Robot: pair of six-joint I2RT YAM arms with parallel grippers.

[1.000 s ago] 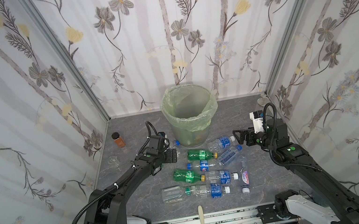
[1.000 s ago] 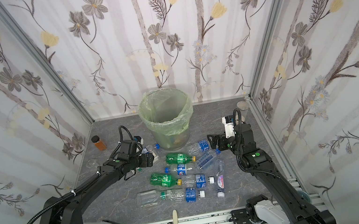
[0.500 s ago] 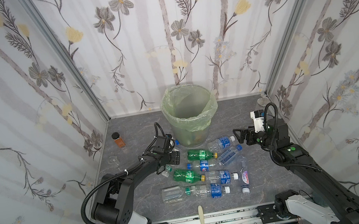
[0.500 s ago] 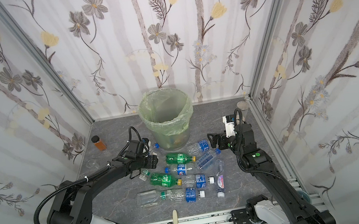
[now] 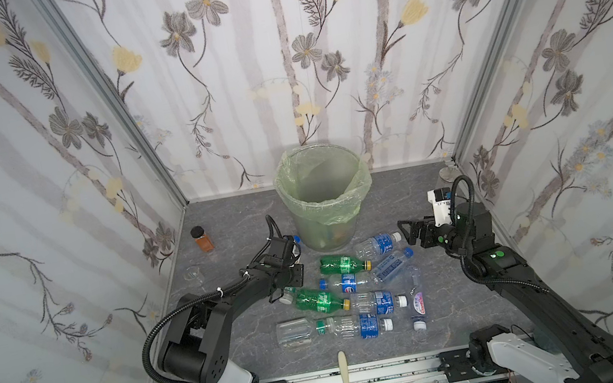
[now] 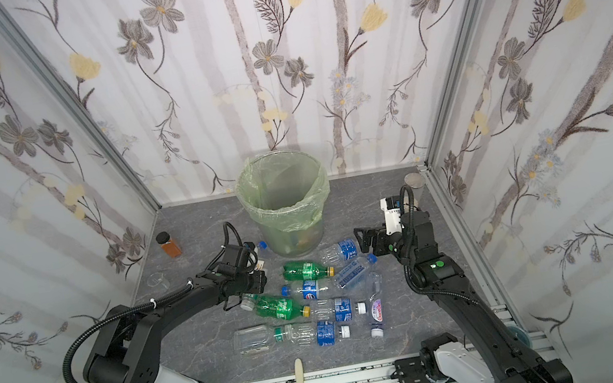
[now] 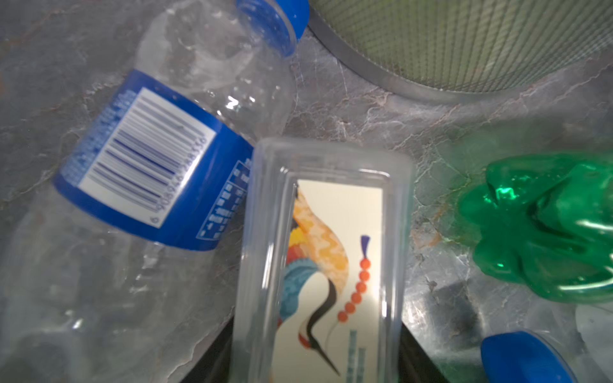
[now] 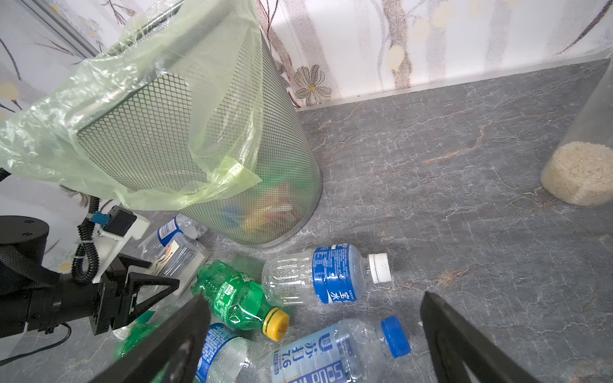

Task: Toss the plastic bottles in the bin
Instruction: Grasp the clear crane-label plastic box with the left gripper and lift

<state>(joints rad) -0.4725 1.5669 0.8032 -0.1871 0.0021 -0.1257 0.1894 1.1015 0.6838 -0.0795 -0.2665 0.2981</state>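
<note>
The left gripper (image 5: 293,278) lies low beside the bin (image 5: 327,214). In both top views its body covers most of the clear flat-sided bottle (image 5: 285,298) under it, so only a white cap shows. The left wrist view shows what they miss. Dark fingers (image 7: 217,351) press on both sides of the clear flat-sided bottle (image 7: 318,248), whose label bears a crane, so this hand is closed on it. Just beyond those fingers lie a blue-capped bottle (image 7: 149,165) and the crumpled base of a green bottle (image 7: 547,225).

The right gripper (image 5: 408,232) hovers well apart, its jaws spread wide and holding nothing. Its wrist view shows the left gripper (image 8: 146,291) from the side, gripping the flat bottle. Below its own open fingers lie a white-capped bottle (image 8: 331,275) and a soda bottle (image 8: 331,358).

The other plastic bottles (image 5: 357,281) lie scattered on the floor between the two grippers, outside the bin.

The top views look into the bin's bag-lined mouth. The right wrist view shows its wire-mesh wall (image 8: 215,132), with coloured things inside at the bottom. It also shows pale grain in a clear cylinder (image 8: 580,172).
</note>
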